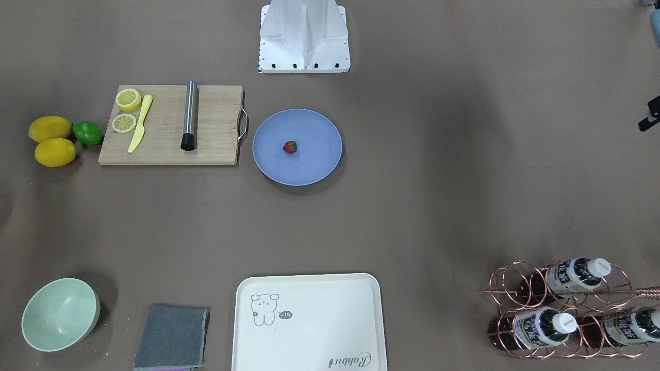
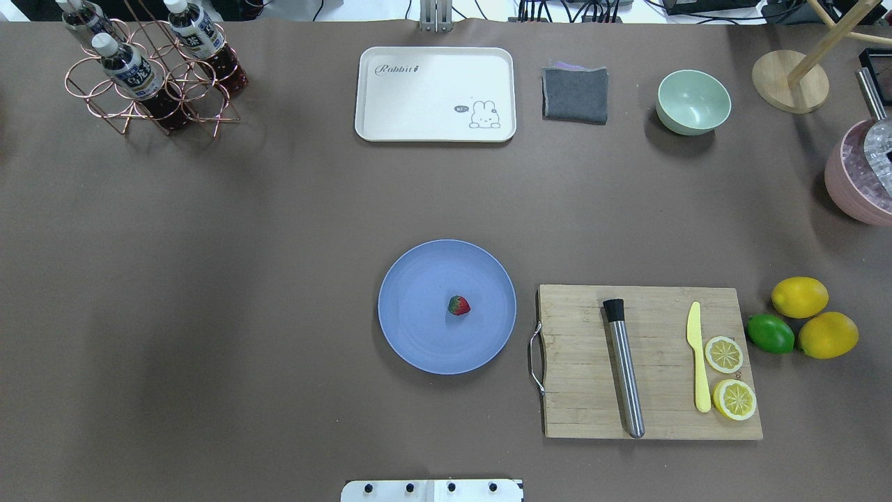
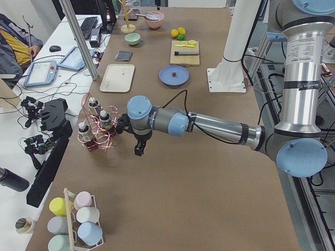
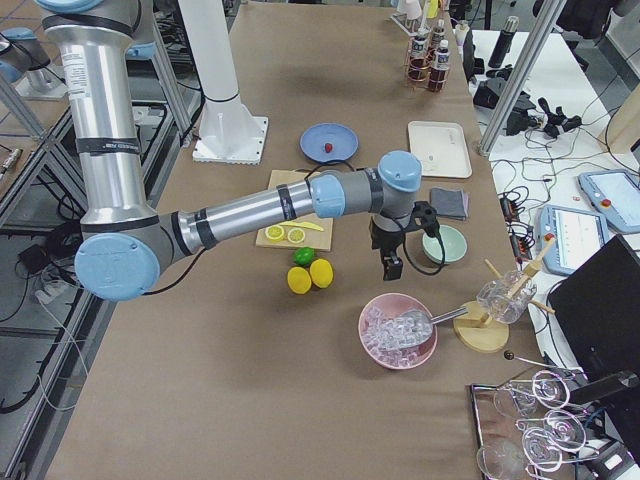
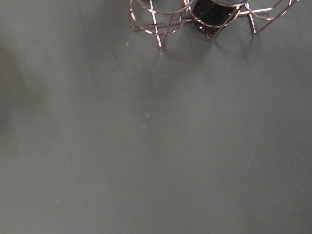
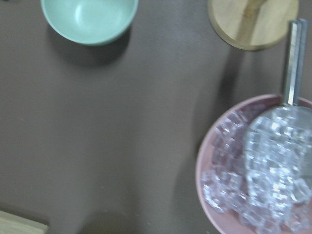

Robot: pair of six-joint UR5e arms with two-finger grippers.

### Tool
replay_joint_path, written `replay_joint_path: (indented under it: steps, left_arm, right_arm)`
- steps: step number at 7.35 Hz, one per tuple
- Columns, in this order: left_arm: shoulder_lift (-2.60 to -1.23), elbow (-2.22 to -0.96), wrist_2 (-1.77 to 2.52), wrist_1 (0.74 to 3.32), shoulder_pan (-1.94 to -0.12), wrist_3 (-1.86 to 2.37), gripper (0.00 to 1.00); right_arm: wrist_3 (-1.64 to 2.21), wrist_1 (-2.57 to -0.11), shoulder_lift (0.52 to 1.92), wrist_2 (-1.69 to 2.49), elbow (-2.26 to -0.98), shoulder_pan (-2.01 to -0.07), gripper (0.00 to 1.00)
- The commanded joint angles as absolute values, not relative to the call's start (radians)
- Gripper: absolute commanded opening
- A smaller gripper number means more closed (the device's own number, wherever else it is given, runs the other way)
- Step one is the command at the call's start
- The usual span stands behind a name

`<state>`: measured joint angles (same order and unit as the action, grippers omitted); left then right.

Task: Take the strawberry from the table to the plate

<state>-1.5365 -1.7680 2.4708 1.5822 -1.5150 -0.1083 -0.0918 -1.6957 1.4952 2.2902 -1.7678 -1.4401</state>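
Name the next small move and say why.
Probably just let both arms finish their moves: the strawberry already lies in the middle of the plate. The left claw hangs by the bottle rack, the right claw by the ice bowl, so the task looks done.

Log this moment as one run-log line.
strawberry: on plate, near centre | left gripper: by bottle rack, open | right gripper: by ice bowl, open | goal: met

Left arm (image 3: 220, 128) and right arm (image 4: 250, 210) each reach out level to opposite sides, left gripper (image 3: 138, 151) and right gripper (image 4: 391, 267) pointing down, fingers wide open.
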Motion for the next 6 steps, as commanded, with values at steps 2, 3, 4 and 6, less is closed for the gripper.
replay_joint_path:
  steps: [2, 3, 4, 6]
  left_arm:
    - [-1.494, -1.749, 2.468, 1.529, -1.609, -0.247, 0.97]
    - [-1.493, -1.75, 2.456, 1.534, -1.611, -0.241, 0.97]
    - [-1.493, -1.767, 2.429, 1.532, -1.611, -0.236, 0.97]
    - [-1.467, -1.792, 2.427, 1.537, -1.617, -0.2, 0.98]
  right_arm:
    - [-0.262, -1.695, 1.58, 2.293, -1.718, -1.552, 1.0]
    - [-0.261, -1.695, 1.582, 2.293, -1.72, -1.552, 1.0]
    - [-0.253, -1.695, 1.582, 2.293, -1.726, -1.552, 1.0]
    - [-0.249, -1.697, 1.582, 2.293, -1.741, -1.551, 1.0]
